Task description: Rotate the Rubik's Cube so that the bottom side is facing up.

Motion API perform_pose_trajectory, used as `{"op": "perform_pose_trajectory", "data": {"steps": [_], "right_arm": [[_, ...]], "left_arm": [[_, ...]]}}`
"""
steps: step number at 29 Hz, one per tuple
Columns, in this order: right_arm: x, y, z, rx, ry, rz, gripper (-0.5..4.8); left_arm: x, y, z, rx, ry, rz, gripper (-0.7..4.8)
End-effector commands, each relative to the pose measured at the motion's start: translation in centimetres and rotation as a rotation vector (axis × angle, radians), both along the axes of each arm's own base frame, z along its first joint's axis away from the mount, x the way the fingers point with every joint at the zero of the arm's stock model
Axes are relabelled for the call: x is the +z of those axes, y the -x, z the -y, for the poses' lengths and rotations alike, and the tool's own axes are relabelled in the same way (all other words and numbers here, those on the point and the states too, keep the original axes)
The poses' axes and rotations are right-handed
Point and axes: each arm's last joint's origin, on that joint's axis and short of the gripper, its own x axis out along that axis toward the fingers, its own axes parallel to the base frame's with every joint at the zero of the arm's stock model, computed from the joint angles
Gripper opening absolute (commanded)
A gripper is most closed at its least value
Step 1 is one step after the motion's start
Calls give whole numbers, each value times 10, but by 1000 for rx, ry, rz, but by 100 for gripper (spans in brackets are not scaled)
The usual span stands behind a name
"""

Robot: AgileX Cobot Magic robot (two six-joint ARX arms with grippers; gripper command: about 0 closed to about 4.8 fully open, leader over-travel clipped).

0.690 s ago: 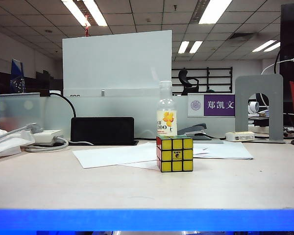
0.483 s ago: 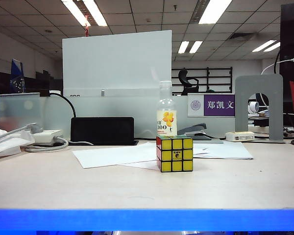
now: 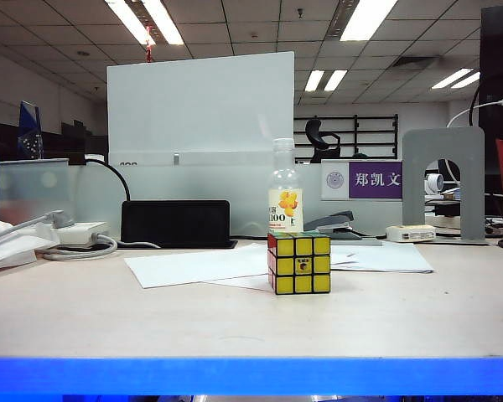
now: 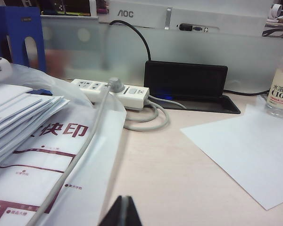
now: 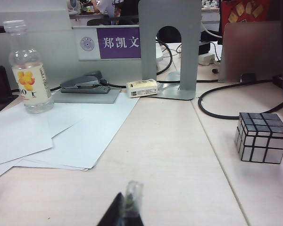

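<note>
The Rubik's Cube stands on the table in the middle of the exterior view, its yellow face toward the camera and a thin red side at its left. Right behind it is a taller clear bottle. Neither wrist view shows the cube, and neither gripper appears in the exterior view. My left gripper hangs shut over the bare tabletop beside a plastic bag of papers. My right gripper is also shut with nothing in it, low over the table, and one tip looks translucent.
White paper sheets lie under and behind the cube. Along the back are a black box, a stapler and a grey bookend. A power strip lies at the left. A silver mirror cube sits at the right.
</note>
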Motion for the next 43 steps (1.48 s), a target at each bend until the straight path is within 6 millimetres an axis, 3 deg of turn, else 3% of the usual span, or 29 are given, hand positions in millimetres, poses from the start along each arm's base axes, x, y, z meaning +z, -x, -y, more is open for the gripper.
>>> {"op": "perform_pose_trajectory", "data": {"steps": [1,4,7,9,12,16,22,27,29,35,43], "right_arm": [[-1,0,-1,49,-51,9,-6],[-1,0,-2,71,-115,12,-6],[1,0,-3,112,-225,21,-6],[4,0,-5,172,-275,32,-6],[14,3,-8,279,-301,34,-6],[36,11,-10,340,-296,39,-6],[72,24,-10,350,-343,39,-6],[84,28,-13,430,-386,-73,-6],[86,28,-14,470,-396,-115,-6],[90,27,-16,557,-430,-177,-6],[78,25,-16,528,-422,-265,-6]], "left_arm": [[5,0,0,-4,6,48,-5],[11,1,1,-50,98,110,0],[22,3,6,-225,218,185,91],[29,5,6,-237,297,117,91],[46,7,8,-255,277,33,111],[80,-3,12,-383,212,112,132],[116,-55,21,-513,155,-32,160],[130,-116,53,-789,49,-143,166],[129,-135,74,-911,49,-196,168],[110,-160,130,-1082,-135,-241,294],[68,-187,158,-1097,-171,-439,335]]}}
